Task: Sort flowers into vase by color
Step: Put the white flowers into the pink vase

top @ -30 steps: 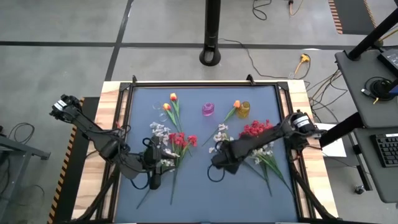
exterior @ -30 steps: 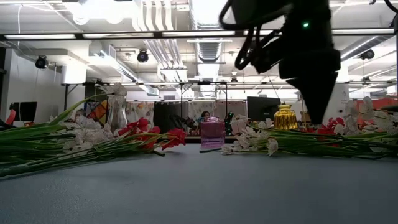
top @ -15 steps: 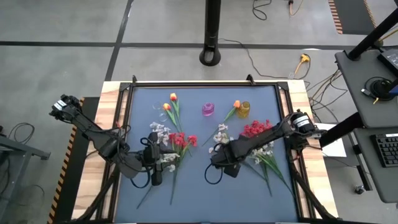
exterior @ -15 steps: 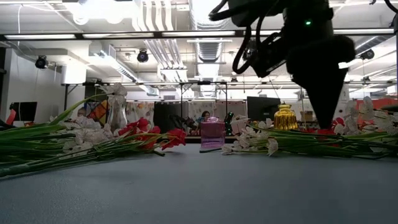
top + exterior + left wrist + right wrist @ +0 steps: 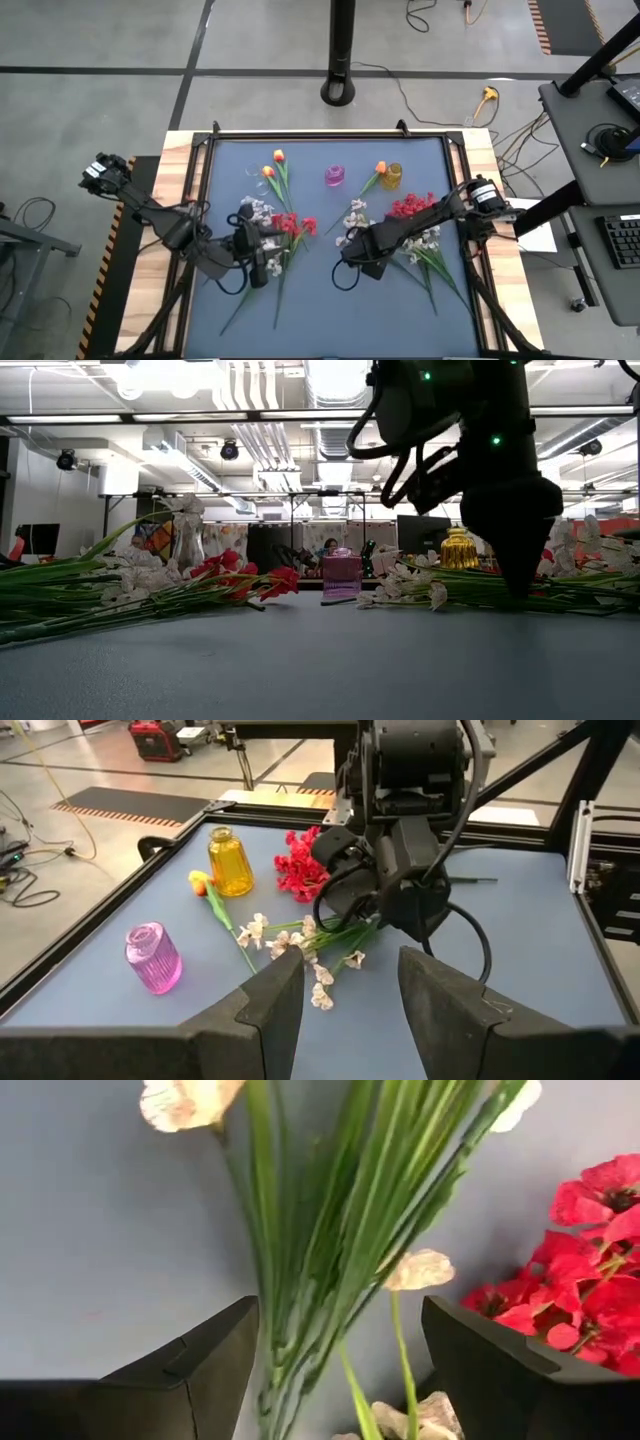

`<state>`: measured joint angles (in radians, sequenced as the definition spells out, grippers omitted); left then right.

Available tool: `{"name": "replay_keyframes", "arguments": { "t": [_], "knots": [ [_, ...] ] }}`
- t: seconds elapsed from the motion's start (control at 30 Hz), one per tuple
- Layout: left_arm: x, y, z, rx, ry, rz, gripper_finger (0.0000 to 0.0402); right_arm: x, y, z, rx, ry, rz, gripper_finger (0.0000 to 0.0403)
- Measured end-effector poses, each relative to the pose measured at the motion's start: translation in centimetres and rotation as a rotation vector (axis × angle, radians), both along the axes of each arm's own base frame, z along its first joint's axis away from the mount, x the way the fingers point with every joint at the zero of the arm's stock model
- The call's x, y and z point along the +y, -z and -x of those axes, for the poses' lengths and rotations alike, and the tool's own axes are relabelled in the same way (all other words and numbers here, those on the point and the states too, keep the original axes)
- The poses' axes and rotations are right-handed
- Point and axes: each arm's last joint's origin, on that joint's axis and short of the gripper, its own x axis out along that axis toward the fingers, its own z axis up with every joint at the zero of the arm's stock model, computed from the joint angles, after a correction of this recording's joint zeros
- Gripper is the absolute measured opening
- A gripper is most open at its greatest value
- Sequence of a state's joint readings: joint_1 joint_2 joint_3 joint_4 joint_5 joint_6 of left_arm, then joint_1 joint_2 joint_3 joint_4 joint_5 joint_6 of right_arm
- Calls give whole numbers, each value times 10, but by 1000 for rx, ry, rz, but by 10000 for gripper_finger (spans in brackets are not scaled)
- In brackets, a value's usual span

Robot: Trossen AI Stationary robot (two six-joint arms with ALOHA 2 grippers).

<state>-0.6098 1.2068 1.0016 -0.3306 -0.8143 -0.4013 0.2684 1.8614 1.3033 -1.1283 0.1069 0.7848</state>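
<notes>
Flowers [image 5: 428,262], stems diagonal, blossoms toward vases [image 5: 391,177]

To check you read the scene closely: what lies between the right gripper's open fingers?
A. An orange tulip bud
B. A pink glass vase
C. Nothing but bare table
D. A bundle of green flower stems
D: in the right wrist view the right gripper stands open astride the green stems, with white blossoms and red blossoms beside them.
</notes>
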Motion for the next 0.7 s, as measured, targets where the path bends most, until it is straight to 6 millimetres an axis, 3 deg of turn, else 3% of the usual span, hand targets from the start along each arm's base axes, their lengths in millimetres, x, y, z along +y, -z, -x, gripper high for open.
{"name": "replay_keyframes", "arguments": {
  "t": [0.4, 0.7],
  "knots": [
    [0, 0, 0, -1, 0, 3, 148, 2, 4, -7, -81, -10, -24, 216],
    [0, 0, 0, -1, 0, 3, 148, -3, 6, -8, -109, 3, 20, 143]
  ]
}}
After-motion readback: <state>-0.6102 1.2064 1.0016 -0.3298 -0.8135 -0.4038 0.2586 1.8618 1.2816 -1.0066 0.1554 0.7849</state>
